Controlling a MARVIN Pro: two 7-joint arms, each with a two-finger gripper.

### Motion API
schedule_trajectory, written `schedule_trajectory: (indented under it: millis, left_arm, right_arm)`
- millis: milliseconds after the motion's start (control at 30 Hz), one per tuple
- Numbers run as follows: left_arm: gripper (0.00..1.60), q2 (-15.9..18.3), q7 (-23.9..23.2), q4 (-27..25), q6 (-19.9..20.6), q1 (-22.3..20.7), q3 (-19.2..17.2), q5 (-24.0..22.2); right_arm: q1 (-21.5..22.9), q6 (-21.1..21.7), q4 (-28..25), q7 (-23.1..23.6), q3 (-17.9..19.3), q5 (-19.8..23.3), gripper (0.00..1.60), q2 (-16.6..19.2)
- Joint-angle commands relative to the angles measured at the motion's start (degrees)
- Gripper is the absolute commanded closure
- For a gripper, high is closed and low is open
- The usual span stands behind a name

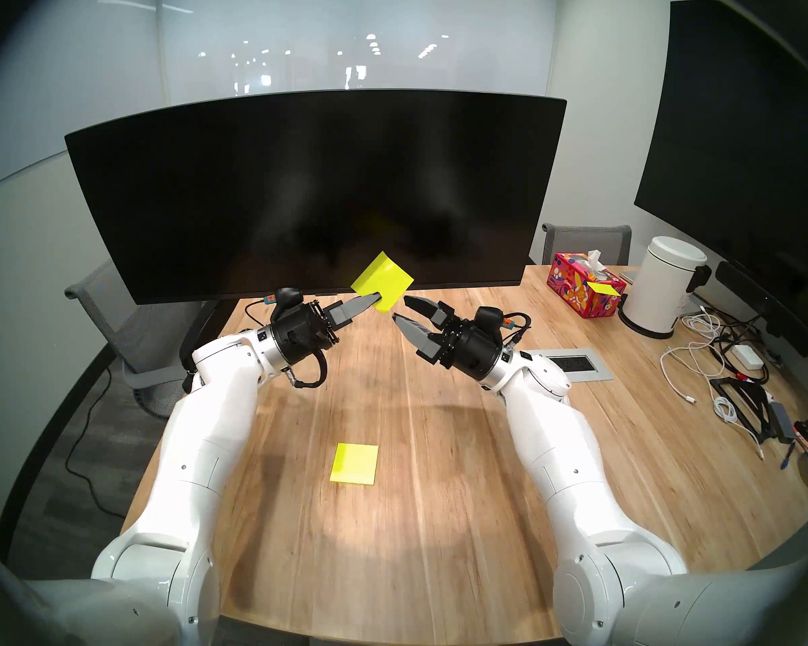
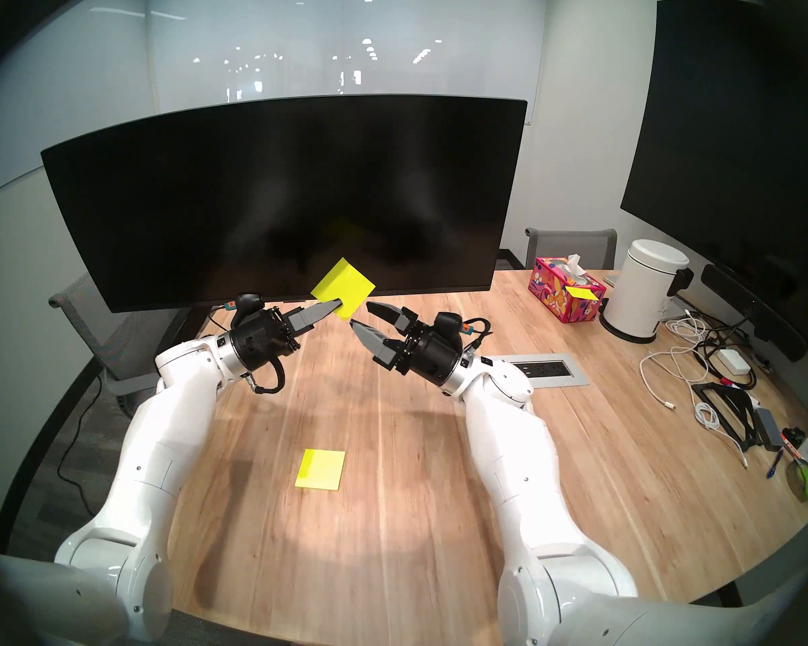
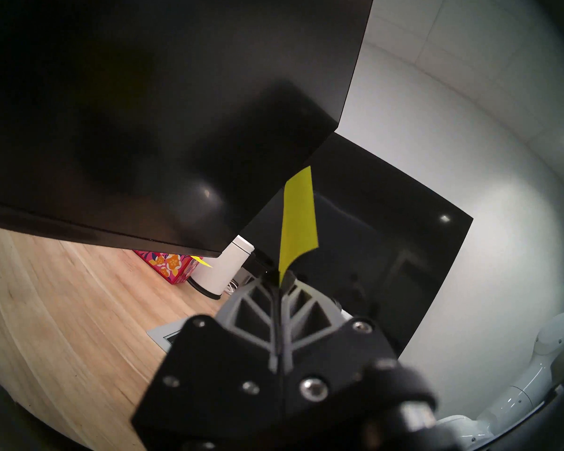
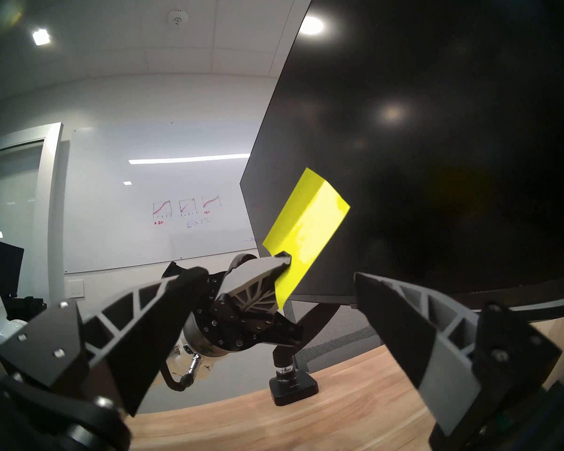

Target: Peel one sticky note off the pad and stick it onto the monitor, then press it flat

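Closest to the head camera, the pad (image 1: pixel 354 463) is seen lying flat on the wooden counter (image 1: pixel 439 444), well below and nearer than both end effectors, between the two white arms and touched by neither.

Higher up, the left end effector (image 1: pixel 373 300) is clenched on the sticky note (image 1: pixel 382 281), which is pinched by the middle of its lower left edge between the grey fingertips. From the left wrist view the fingers (image 3: pixel 258 297) are seen pressed together with the yellow-green sheet (image 3: pixel 297 225) standing up out of them, slightly curled. The sheet is held tilted like a diamond in front of the lower edge of the monitor (image 1: pixel 299 188); whether its far side touches the screen cannot be told, though a faint yellow reflection is visible in the black glass just above it.

Just beside the note, on its right, the right end effector (image 1: pixel 400 309) is held released, its two fingers spread wide and pointed toward the note without touching it. In the right wrist view the note (image 4: pixel 306 232) is framed between those open fingers, with the monitor's stand base (image 4: pixel 293 388) clamped to the counter below.

Far to the right of the right end effector, a floral tissue box (image 1: pixel 584 286) and a white bin (image 1: pixel 663 291) are seen on the counter.
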Motion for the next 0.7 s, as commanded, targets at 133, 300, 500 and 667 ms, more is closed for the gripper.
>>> schedule_trajectory:
  millis: [133,300,500,667]
  left_arm:
    - [1.60,4.6,-3.5,-1.7,0.9,-2.4,1.6,2.2]
    - [1.60,6.5,-4.9,-0.5,0.6,-3.1,1.8,2.6]
    - [1.60,8.6,-6.2,0.0,0.6,-3.7,2.3,2.4]
    - [1.60,10.4,-6.7,0.1,0.4,-3.8,3.3,1.5]
  right_arm:
    - [0.3,0.1,-1.4,0.4,0.2,0.1,0.00,-0.2]
    - [0.4,0.3,-1.3,0.6,0.2,0.0,0.00,-0.2]
    - [1.0,1.1,-1.0,0.6,-0.1,-0.5,0.00,-0.3]
    - [1.4,2.0,-0.8,0.4,-0.4,-1.2,0.00,0.0]
